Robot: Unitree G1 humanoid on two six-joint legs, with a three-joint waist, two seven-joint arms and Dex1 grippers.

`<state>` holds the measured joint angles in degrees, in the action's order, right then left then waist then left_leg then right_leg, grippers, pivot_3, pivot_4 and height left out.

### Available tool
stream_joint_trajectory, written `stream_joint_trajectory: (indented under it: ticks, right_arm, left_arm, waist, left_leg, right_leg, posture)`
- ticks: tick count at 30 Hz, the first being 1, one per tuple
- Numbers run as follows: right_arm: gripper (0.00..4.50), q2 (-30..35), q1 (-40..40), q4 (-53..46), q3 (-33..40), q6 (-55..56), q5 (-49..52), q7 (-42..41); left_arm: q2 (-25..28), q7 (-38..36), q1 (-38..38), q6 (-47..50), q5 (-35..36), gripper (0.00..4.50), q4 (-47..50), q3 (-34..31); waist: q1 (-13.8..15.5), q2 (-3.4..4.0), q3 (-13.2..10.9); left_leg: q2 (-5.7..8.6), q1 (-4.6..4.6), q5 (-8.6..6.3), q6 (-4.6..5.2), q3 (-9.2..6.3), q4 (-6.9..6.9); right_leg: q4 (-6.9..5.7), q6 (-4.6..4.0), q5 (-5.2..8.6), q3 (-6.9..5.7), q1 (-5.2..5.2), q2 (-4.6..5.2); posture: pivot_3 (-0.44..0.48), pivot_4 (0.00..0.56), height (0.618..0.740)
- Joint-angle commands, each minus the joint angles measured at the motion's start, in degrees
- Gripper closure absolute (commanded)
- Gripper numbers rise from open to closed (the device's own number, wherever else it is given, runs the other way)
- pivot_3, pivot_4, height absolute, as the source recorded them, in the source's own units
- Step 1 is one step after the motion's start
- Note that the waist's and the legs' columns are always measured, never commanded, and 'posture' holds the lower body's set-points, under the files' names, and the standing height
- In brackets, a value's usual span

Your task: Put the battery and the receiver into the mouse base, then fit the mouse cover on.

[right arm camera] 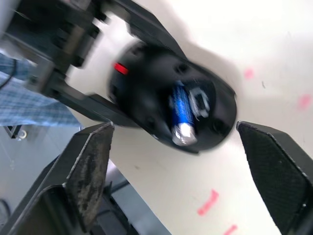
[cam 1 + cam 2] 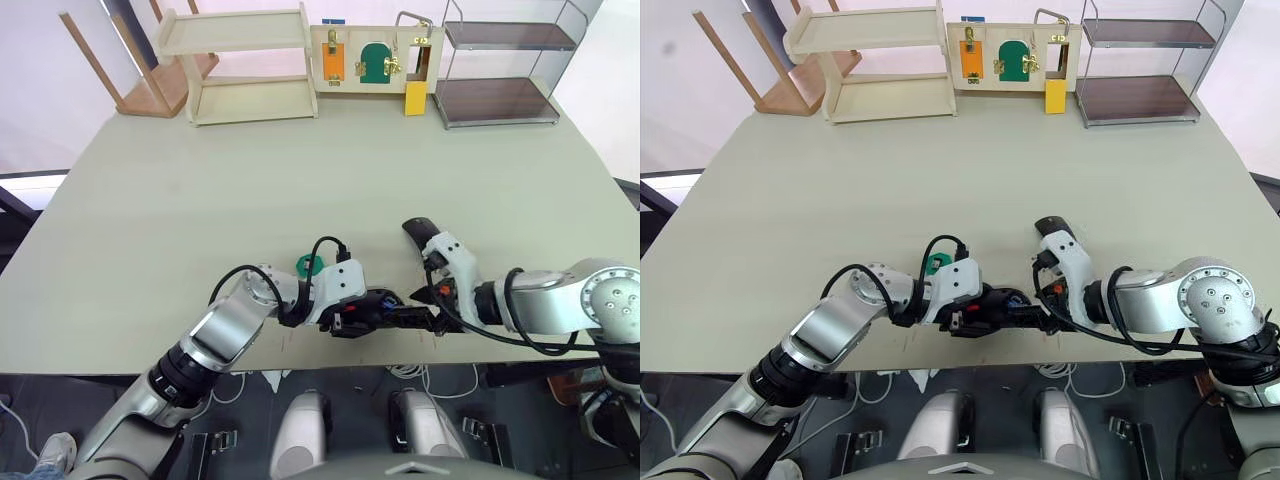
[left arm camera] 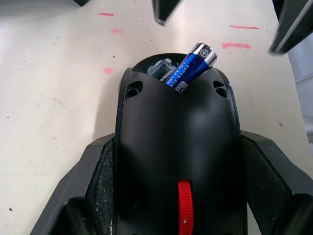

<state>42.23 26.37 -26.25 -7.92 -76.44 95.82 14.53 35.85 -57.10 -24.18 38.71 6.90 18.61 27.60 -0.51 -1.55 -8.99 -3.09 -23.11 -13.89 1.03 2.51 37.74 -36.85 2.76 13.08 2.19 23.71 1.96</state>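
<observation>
Mouse base (image 3: 178, 161) clamped in left tool (image 3: 178, 196) near bench (image 2: 200, 200) front edge. Battery (image 3: 191, 66) tilted, half-seated; judged light, smooth, slippery, best pressed at raised end. Right tool (image 1: 176, 161) open.

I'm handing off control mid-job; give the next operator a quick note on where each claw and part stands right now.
Left claw: shut on the black oval mouse base with the red scroll wheel, near the table's front edge.
Right claw: open, empty, hovering around the base's rear.
Small blue cylinder battery: in the base's bay but tilted, pale end sticking up, not seated.
Glossy black curved mouse cover: on the table behind the right arm.
Receiver: can't make it out.
Left: press battery flat, add receiver, fit cover.
</observation>
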Motion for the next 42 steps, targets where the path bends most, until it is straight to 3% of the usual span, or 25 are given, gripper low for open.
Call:
stream_joint_trajectory:
  ticks: [1,4,9,13,16,17,19,26,42]
  right_arm:
    - [0.5,2.1,-1.8,-5.6,3.3,4.1,-7.3,-11.0]
    - [0.5,4.4,-5.0,-9.2,2.9,9.8,-17.8,-21.8]
    - [0.5,4.5,-13.2,-10.1,-0.2,28.9,-39.4,-39.1]
    - [1.75,4.2,-19.0,-6.4,-2.8,42.1,-52.0,-49.9]
    - [3.19,1.3,-21.7,-4.1,-3.3,49.4,-56.8,-54.4]
    - [4.02,0.4,-22.3,-3.4,-3.6,51.7,-58.7,-55.9]
    - [4.41,-1.3,-23.2,-2.0,-3.8,54.8,-60.5,-58.2]
    - [4.41,-4.7,-24.5,4.2,-5.4,62.1,-67.1,-65.4]
    - [4.41,-10.6,-23.9,11.3,-4.2,65.6,-71.6,-67.8]
  left_arm:
    - [-0.1,0.7,0.4,1.2,-0.8,1.55,-0.7,1.0]
    - [-0.1,0.5,0.4,1.5,-0.6,1.55,-0.8,0.7]
    - [-0.1,0.4,0.3,1.7,-0.4,1.55,-0.9,0.6]
    - [-0.2,0.5,0.2,1.8,-0.5,1.55,-1.1,0.5]
    - [-0.1,0.5,0.0,1.9,-0.5,1.55,-1.3,0.4]
    - [-0.1,0.5,0.0,1.9,-0.5,1.55,-1.3,0.3]
    - [0.0,0.5,-0.1,2.0,-0.5,1.55,-1.3,0.3]
    - [0.2,0.4,-0.1,2.3,-0.4,1.55,-1.2,0.1]
    - [0.6,-0.3,-0.4,2.5,0.0,1.55,-1.0,0.0]
  waist:
    - [0.0,0.0,0.0]
    - [0.1,0.0,0.0]
    - [0.0,0.0,0.0]
    - [0.0,0.0,0.0]
    - [0.0,0.0,0.0]
    - [0.0,0.0,0.0]
    - [0.1,-0.05,0.0]
    - [0.1,-0.04,0.0]
    - [0.0,-0.03,0.0]
  left_leg:
    - [-0.01,-0.02,0.0,0.0,-0.02,0.0]
    - [0.0,-0.03,0.0,0.01,-0.02,0.0]
    - [-0.01,-0.02,0.0,0.0,-0.06,0.0]
    - [0.0,-0.01,0.0,0.0,-0.03,0.0]
    - [0.01,0.01,0.0,0.0,0.0,0.0]
    - [0.0,0.03,0.0,0.0,0.0,0.0]
    - [0.0,0.05,0.0,0.0,0.0,0.0]
    - [0.0,0.07,0.0,0.0,0.06,0.01]
    - [0.0,0.1,0.0,0.0,0.07,0.0]
  right_leg:
    - [0.04,0.0,0.0,-0.03,0.0,0.0]
    - [0.04,0.02,0.01,-0.04,0.0,0.01]
    - [0.07,0.03,0.03,-0.09,0.0,0.0]
    - [0.07,0.04,0.03,-0.09,0.0,0.0]
    - [0.07,0.04,0.03,-0.07,-0.01,0.0]
    - [0.05,0.04,0.03,-0.07,-0.01,-0.02]
    - [0.04,0.04,0.03,-0.06,-0.01,-0.02]
    - [0.03,0.04,0.02,-0.02,-0.02,-0.03]
    - [0.0,0.03,0.02,0.0,-0.02,-0.05]
  posture:
    - [0.0,0.15,0.74]
    - [0.0,0.15,0.74]
    - [0.0,0.15,0.74]
    - [0.0,0.15,0.74]
    - [0.0,0.15,0.74]
    - [0.0,0.15,0.74]
    - [0.0,0.15,0.74]
    - [0.0,0.15,0.74]
    - [0.0,0.15,0.74]
